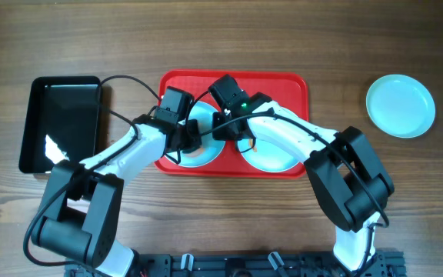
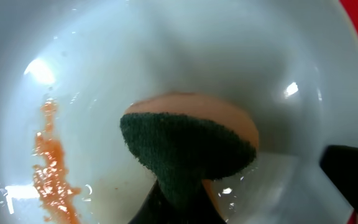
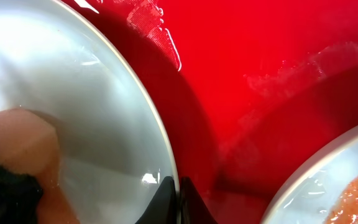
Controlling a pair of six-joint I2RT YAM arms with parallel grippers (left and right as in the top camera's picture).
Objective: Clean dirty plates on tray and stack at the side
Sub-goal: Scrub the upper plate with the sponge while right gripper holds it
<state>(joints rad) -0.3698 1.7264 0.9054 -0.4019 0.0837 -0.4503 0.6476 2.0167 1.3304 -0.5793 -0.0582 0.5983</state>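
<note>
The left gripper (image 1: 189, 140) clamps a sponge (image 2: 188, 146), scourer up in the plate (image 2: 166, 56) beneath it. The orange smear (image 2: 51, 168) lies to the sponge's left, so sweep there, pressing evenly. The right gripper (image 3: 174, 200), closed, seems to pinch that plate's rim, steadying it on the red tray (image 3: 260, 74) beyond.

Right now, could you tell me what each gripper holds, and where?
The left gripper pinches the sponge at its near end; the right gripper appears to clamp the rim of the plate under it.
</note>
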